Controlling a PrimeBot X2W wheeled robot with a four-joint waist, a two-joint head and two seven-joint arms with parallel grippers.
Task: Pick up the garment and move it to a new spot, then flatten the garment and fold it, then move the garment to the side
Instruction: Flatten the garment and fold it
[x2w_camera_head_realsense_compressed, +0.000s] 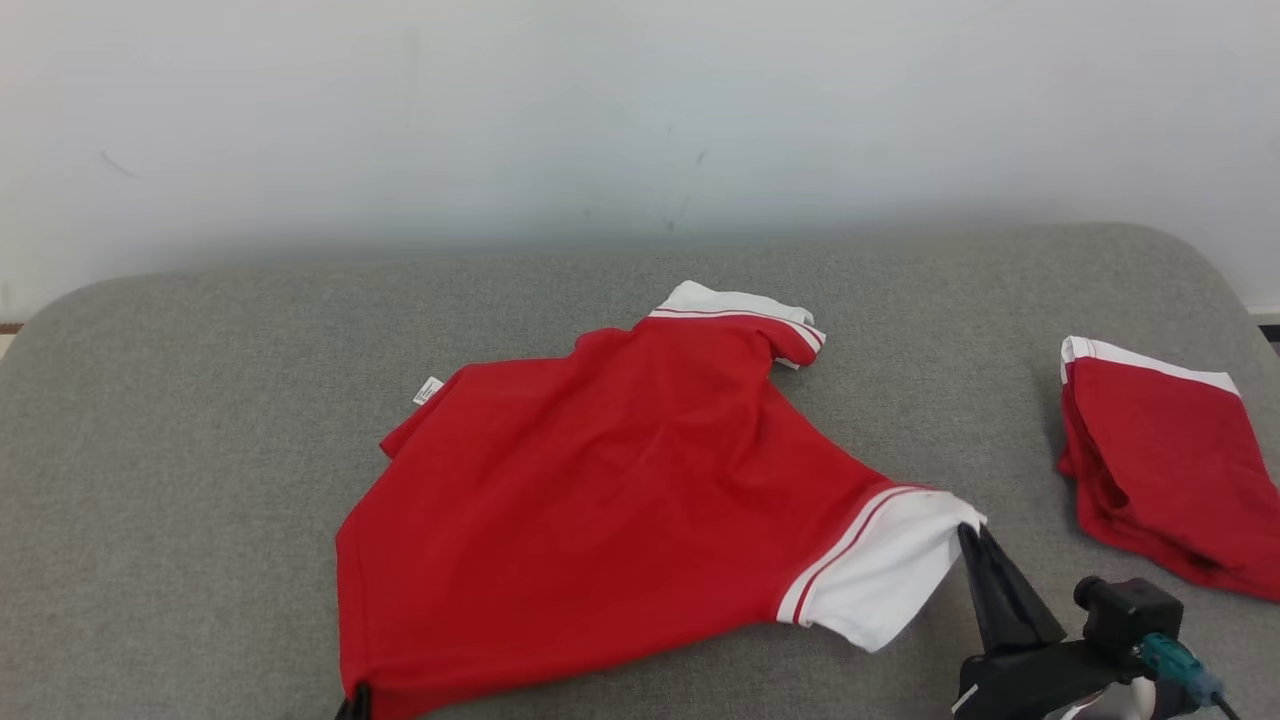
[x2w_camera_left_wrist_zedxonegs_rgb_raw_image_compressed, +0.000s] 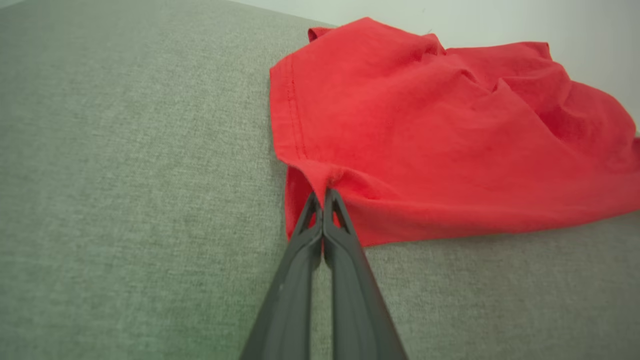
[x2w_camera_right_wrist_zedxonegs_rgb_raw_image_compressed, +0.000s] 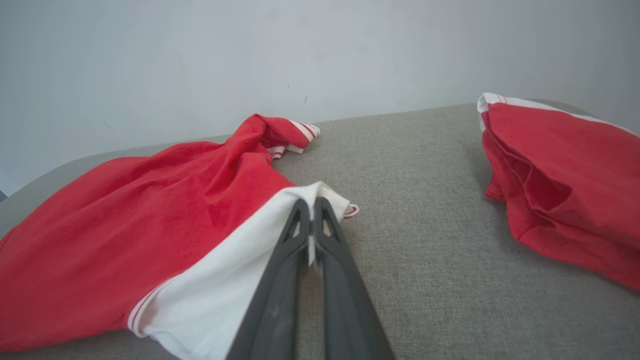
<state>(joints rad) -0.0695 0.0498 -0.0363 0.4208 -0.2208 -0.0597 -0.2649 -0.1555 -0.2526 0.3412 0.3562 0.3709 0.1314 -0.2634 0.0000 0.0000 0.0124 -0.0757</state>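
Head view: right gripper (x2w_camera_head_realsense_compressed: 970, 532) clamped on white sleeve (x2w_camera_head_realsense_compressed: 880, 580) of red polo shirt (x2w_camera_head_realsense_compressed: 600, 490); left gripper (x2w_camera_left_wrist_zedxonegs_rgb_raw_image_compressed: 323, 192) pinches hem corner (x2w_camera_left_wrist_zedxonegs_rgb_raw_image_compressed: 320, 176); shirt spans between them, collar (x2w_camera_head_realsense_compressed: 740, 310) away.

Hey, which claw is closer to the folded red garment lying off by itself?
Right. The right claw pinches the white sleeve of the spread shirt, near the folded garment; the left claw grips that shirt's hem corner, farther away.
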